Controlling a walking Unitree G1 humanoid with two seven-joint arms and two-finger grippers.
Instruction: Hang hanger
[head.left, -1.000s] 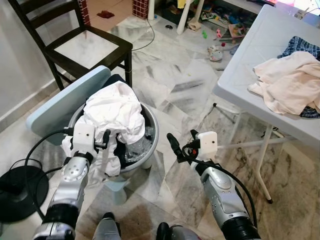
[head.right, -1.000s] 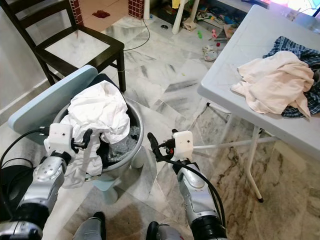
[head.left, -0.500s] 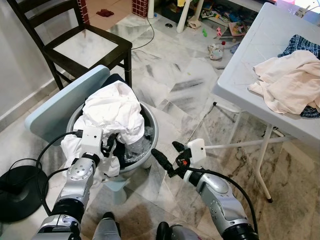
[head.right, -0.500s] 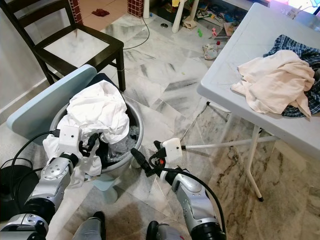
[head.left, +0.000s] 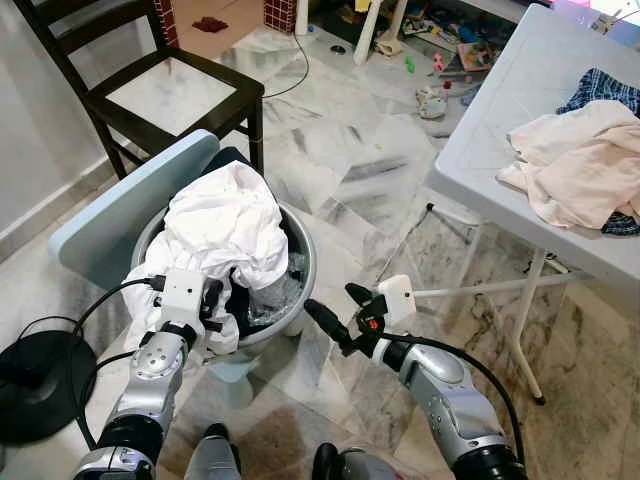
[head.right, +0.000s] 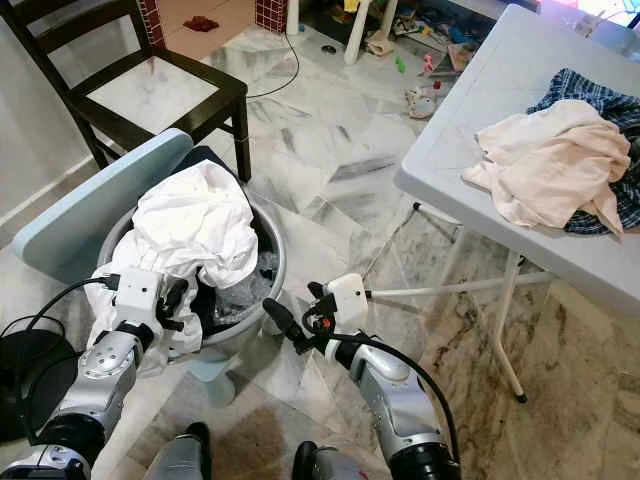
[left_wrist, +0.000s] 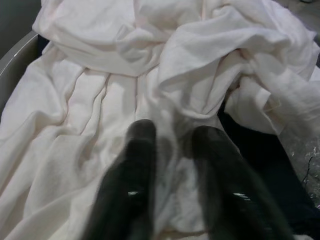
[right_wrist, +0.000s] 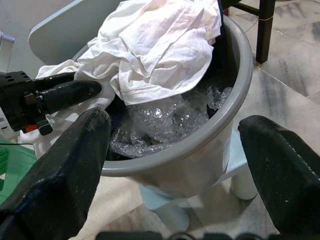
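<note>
Claws: left (head.left: 213, 300) has neared white laundry (head.left: 225, 220); right (head.left: 335, 312) has turned.

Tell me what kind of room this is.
Most likely a lived-in home, perhaps a laundry or utility corner: marble-patterned tile floor, a grey tub heaped with white laundry, clothes piled on a white folding table, a dark wooden chair, and toys scattered on the floor.

A grey tub (head.left: 300, 290) stands on a pale blue plastic chair, heaped with white cloth (head.left: 225, 225), clear plastic (right_wrist: 165, 120) beneath. The chair's pale blue backrest rises beside it. A dark chair (head.left: 170, 85) stands behind; cream cloth (head.left: 580, 165) lies on the white bench (head.left: 500, 110)
</note>
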